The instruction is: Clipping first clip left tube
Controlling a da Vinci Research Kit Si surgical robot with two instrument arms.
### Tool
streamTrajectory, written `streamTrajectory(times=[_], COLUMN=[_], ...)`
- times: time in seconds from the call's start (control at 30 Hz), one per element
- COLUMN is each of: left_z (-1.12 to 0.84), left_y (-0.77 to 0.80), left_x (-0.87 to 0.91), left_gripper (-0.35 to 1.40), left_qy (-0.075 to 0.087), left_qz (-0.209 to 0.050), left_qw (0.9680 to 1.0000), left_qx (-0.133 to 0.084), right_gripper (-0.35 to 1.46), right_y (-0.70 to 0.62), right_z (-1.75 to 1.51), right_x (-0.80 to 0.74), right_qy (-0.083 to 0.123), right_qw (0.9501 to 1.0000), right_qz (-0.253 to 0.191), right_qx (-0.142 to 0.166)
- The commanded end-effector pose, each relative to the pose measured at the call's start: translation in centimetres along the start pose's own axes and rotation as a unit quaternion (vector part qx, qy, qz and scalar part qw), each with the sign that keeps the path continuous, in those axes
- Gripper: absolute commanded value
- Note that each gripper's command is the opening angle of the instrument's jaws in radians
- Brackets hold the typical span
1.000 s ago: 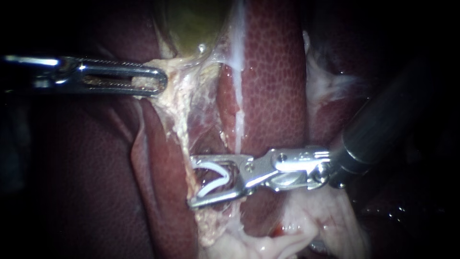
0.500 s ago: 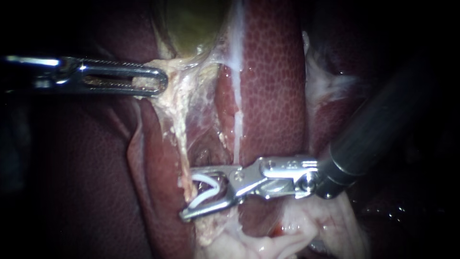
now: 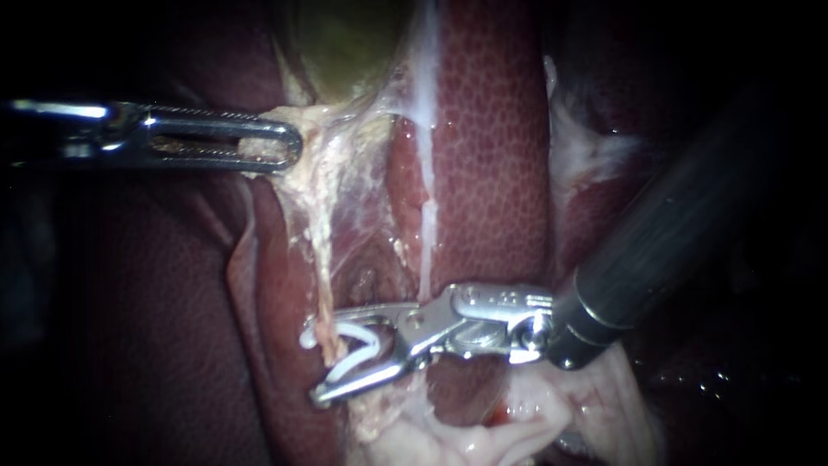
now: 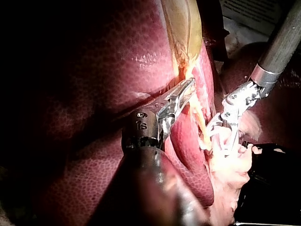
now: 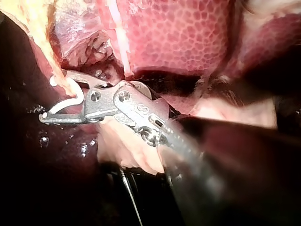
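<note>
Straddling the left tube low on its run, the right instrument has its jaws standing wide with the white clip seated between them. Both jaws touch it, and the clip's legs lie open to either side of the strand. That tube is a thin, pale, fat-flecked cord stretched from the gallbladder's neck down the cleft between the liver lobes toward the liver's lower edge. It looks soft, wet and slippery, light as thread, and likely to tear if dragged sideways. The best hold seems square across it, on the cleaner stretch above the ragged fatty tissue. The left instrument, its slotted jaws clamped on pale tissue at the gallbladder's neck, holds the cord taut. Liver surface is glossy, pebbled maroon; the gallbladder is olive and smooth; the clip is a stiff, plastic-looking arc.
</note>
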Motion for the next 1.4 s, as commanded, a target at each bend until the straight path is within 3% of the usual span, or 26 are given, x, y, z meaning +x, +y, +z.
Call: streamTrajectory(times=[0.03,0.33,0.57,0.73,1.03,1.4], left_z=[0.0,0.0,0.01,0.01,0.02,0.02], left_y=[0.0,0.01,0.01,0.01,0.01,0.02], left_x=[0.0,0.01,0.01,0.01,0.01,0.02], left_gripper=[-0.35,-0.35,-0.35,-0.35,-0.35,-0.35], left_qy=[0.0,0.0,0.0,0.0,0.0,0.0], left_qz=[0.0,0.0,0.0,0.0,0.0,0.001], left_qw=[1.0,1.0,1.0,1.0,1.0,1.0], left_qx=[0.0,0.0,0.0,0.0,0.0,-0.001], right_gripper=[0.6,0.6,0.6,0.6,0.58,0.58], right_y=[0.0,0.01,0.05,0.05,0.08,0.11], right_z=[-0.02,-0.06,-0.02,-0.02,0.05,0.05], right_x=[0.05,0.22,0.23,0.17,-0.09,-0.09], right_qy=[0.004,0.015,0.015,0.015,-0.008,-0.008], right_qw=[1.0,0.9999,0.9999,0.9998,0.9998,0.9997], right_qz=[-0.001,0.005,0.005,0.006,0.014,0.017], right_qx=[0.002,0.005,0.005,0.007,0.013,0.013])
